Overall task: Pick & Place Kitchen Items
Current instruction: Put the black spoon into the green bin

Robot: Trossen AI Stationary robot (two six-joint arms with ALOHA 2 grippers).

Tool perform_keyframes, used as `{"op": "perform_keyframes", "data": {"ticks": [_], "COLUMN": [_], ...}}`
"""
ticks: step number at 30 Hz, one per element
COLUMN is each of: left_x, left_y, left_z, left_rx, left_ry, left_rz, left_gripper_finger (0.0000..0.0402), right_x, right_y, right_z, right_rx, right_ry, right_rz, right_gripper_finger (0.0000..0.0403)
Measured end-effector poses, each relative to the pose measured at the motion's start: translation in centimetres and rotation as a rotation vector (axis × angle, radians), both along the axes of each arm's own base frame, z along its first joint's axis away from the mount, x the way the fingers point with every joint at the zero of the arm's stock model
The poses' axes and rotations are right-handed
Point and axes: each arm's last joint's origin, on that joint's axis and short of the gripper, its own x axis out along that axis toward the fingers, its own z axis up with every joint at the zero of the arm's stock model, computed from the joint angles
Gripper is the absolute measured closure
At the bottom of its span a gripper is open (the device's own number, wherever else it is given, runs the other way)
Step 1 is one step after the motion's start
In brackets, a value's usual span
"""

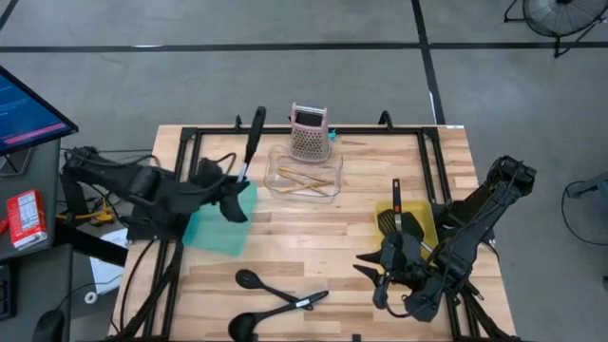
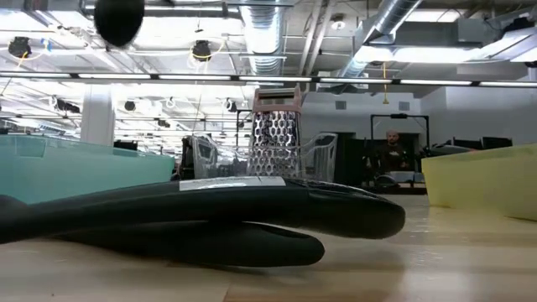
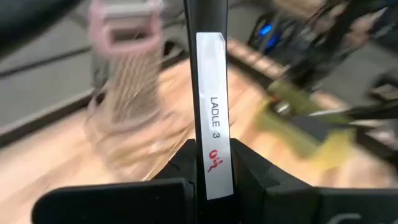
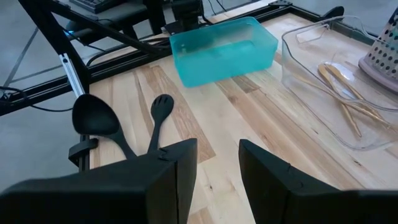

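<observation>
A: Left tool (image 1: 234,194)?

B: Pinched nearly closed on the handle of a black ladle (image 3: 210,93), right above the teal bin (image 1: 214,235), at its right edge.

A: Lie of the ladle?

B: Long axis slanting from the grip out beyond the bin's far right corner. White label reading "LADLE 3" on the handle, red scribble beneath. Smooth, thin, rigid-looking shaft.

A: So what matters for the drop?

B: Probably just going straight down and letting go, with the bin directly under the grip. Most of the length hanging outside the bin's outline, though, so likely a need to swing that axis in along the bin first.

A: Further right of the bin?

B: Clear tray (image 1: 332,182) just beyond its far right corner, with thin golden sticks (image 1: 302,179) inside. On the tabletop in front of the bin, slightly right: 1 black spoon (image 4: 160,107) and a second ladle (image 4: 93,115), handles crossing.

A: And far right?

B: Well right of the bin, a yellow bin (image 1: 427,226) with a black slotted turner (image 1: 388,221). Right tool (image 4: 217,152) in front of that, fingers parted, nothing between them, farther from the teal bin than the left.
</observation>
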Motion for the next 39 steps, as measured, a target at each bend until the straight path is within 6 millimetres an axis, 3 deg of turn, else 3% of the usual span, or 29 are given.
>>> {"op": "perform_keyframes", "data": {"ticks": [5, 10, 15, 24, 33, 39], "left_x": [0.7, -0.3, -1.3, -2.6, -3.3, -3.4], "left_y": [3.1, 6.0, 7.3, 7.3, 7.1, 7.0], "left_z": [-5.3, -10.2, -13.7, -17.1, -18.9, -19.1], "left_rx": [-0.127, -0.281, -0.382, -0.481, -0.525, -0.542], "left_ry": [0.161, 0.305, 0.399, 0.477, 0.518, 0.521], "left_rz": [0.096, 0.206, 0.265, 0.301, 0.315, 0.303], "left_gripper_finger": [0.0361, 0.0361, 0.0361, 0.0360, 0.0359, 0.0354], "right_x": [0.2, 0.2, 0.2, 0.2, 0.2, 0.2], "right_y": [-0.1, -0.1, -0.1, -0.1, -0.1, -0.1], "right_z": [0.0, 0.0, 0.0, 0.0, 0.0, 0.0], "right_rx": [0.002, 0.007, 0.006, 0.004, 0.005, 0.008], "right_ry": [-0.001, -0.003, -0.003, 0.001, 0.001, -0.002], "right_rz": [-0.007, -0.008, -0.008, -0.006, -0.006, -0.006], "right_gripper_finger": [0.0285, 0.0285, 0.0285, 0.0285, 0.0285, 0.0285]}}
